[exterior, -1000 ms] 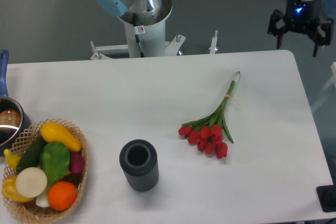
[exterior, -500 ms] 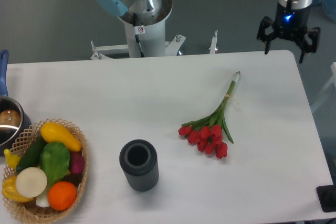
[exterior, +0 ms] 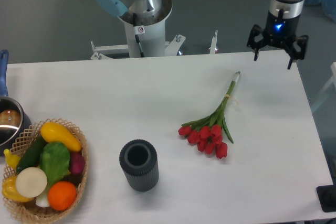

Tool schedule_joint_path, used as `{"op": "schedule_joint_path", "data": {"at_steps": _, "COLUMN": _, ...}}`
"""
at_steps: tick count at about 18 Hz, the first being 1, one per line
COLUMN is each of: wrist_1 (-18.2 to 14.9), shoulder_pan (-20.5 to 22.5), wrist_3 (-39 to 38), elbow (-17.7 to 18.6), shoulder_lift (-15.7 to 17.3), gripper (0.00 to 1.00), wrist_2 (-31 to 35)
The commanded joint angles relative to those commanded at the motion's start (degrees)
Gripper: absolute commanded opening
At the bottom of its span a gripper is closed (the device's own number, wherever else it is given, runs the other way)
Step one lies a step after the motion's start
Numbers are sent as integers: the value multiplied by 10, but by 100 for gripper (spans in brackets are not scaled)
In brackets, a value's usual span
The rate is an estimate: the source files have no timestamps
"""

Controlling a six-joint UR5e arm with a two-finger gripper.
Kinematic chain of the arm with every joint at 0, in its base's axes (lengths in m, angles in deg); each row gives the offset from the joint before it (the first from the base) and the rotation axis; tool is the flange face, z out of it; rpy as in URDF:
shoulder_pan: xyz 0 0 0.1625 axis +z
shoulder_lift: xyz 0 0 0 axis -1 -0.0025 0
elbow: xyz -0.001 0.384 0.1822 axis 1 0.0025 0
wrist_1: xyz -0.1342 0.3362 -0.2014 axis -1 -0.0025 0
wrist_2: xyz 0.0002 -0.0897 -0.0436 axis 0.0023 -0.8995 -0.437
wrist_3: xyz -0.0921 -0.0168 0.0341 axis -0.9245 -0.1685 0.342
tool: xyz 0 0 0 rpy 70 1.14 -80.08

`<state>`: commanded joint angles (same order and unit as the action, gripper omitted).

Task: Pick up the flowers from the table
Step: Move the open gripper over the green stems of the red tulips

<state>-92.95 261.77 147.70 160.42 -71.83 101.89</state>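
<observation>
The flowers [exterior: 212,125], a bunch of red tulips with long green stems, lie flat on the white table [exterior: 157,93] right of centre. The blooms point to the lower left and the stem ends to the upper right. My gripper [exterior: 273,53] hangs over the table's far right edge, above and to the right of the stem ends, well apart from the bunch. Its fingers are spread and nothing is between them.
A dark ribbed cylindrical vase [exterior: 139,164] stands upright left of the flowers. A wicker basket [exterior: 79,182] of vegetables sits at the front left. A pot [exterior: 9,121] is at the left edge. The arm's base [exterior: 142,19] stands behind the table.
My gripper has moved left and a little down, from beyond the far right corner toward the table's far edge. The flowers have not moved.
</observation>
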Motion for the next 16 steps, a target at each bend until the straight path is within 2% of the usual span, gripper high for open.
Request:
{"op": "schedule_joint_path", "data": {"at_steps": 4, "wrist_1": 2, "shoulder_pan": -13, "wrist_3": -1, "elbow": 26, "shoulder_lift": -10, "gripper": 100, "wrist_2": -4}}
{"op": "schedule_joint_path", "data": {"at_steps": 14, "wrist_1": -2, "shoulder_pan": -39, "wrist_3": -1, "elbow": 34, "shoulder_lift": -40, "gripper": 100, "wrist_2": -3}}
{"op": "schedule_joint_path", "data": {"at_steps": 16, "wrist_1": -1, "shoulder_pan": -49, "wrist_3": 1, "elbow": 33, "shoulder_lift": -56, "gripper": 100, "wrist_2": 0}}
